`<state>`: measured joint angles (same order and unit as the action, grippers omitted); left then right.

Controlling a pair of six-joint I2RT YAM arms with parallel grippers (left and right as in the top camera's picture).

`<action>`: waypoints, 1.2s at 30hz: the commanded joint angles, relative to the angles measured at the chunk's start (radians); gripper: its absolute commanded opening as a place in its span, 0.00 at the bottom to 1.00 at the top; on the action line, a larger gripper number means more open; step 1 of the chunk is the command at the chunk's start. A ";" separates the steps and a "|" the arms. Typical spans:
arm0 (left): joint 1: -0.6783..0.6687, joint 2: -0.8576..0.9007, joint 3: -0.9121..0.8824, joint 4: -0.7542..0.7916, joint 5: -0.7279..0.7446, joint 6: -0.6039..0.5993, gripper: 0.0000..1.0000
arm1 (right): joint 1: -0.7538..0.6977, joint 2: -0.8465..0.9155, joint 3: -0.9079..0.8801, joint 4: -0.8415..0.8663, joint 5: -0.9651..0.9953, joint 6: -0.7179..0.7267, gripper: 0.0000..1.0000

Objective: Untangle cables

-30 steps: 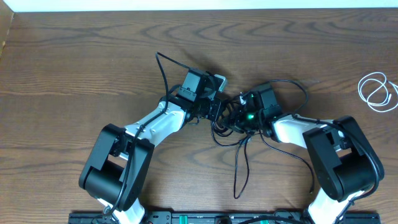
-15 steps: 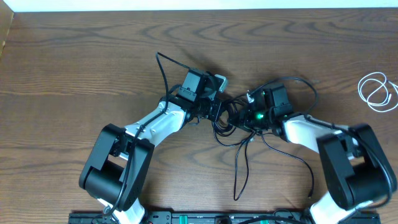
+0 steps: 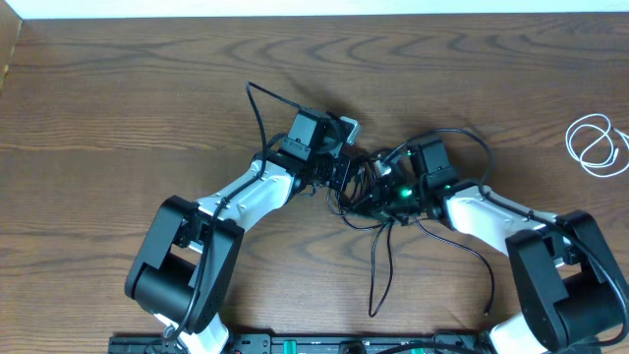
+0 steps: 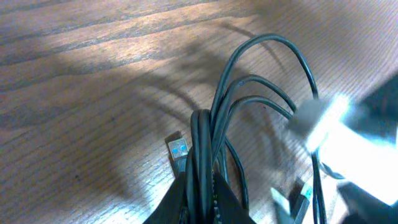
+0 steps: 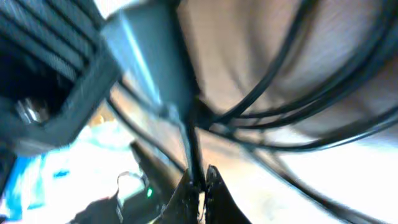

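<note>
The left hand [image 4: 200, 194] and right hand [image 5: 201, 185] clamp the black cable [image 4: 252, 79] (white cable [image 3: 596, 145] well apart)

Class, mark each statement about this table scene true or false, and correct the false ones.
1. The white cable lies coiled near the right edge of the table. True.
2. The left fingers are open and empty. False: the left fingers are shut on a bundle of black cable.
3. The right fingers pinch the black cable. True.
4. The white cable is knotted into the black one. False: they lie apart.
</note>
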<state>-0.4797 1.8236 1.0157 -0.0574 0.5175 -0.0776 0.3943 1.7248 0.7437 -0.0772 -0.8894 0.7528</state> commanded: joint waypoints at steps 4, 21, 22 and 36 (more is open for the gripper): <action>0.002 0.000 0.003 0.007 -0.005 0.013 0.08 | 0.097 -0.019 -0.006 0.031 -0.073 0.056 0.01; 0.002 0.000 0.003 0.007 -0.006 0.013 0.09 | 0.174 -0.019 -0.006 0.081 0.125 0.043 0.66; 0.002 0.000 0.003 0.007 -0.006 0.013 0.08 | 0.177 -0.019 -0.006 0.081 0.134 0.043 0.67; 0.002 0.000 0.003 0.007 -0.006 0.013 0.08 | 0.116 -0.022 -0.006 0.087 0.061 -0.019 0.47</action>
<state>-0.4789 1.8236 1.0157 -0.0521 0.5171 -0.0776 0.5484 1.7245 0.7422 0.0059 -0.7818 0.7639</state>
